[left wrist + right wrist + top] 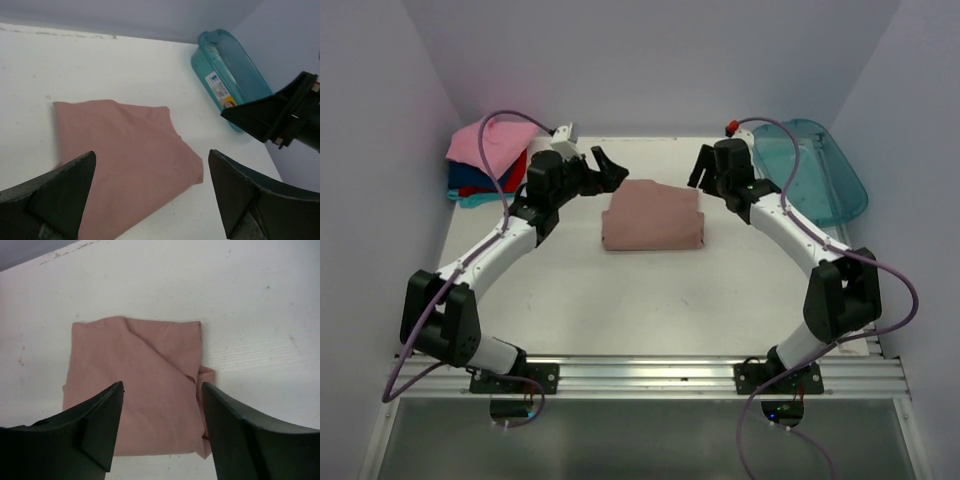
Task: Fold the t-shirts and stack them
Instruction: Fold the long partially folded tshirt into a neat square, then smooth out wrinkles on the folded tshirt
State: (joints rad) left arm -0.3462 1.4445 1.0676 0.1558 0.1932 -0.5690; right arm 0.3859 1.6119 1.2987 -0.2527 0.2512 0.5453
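At the far left corner of the table [620,310], a stack of folded tees [485,158], pink over red, blue and teal, is sitting by the wall. Next, the left gripper [612,168] is hovering with its claw spread wide, pinching nothing, just beside the folded pink-brown tee [653,215], which is lying flat mid-table. The right gripper [701,168] is hovering at the tee's other side, its claw likewise spread and empty. A teal tub [812,170] is resting at the far right.
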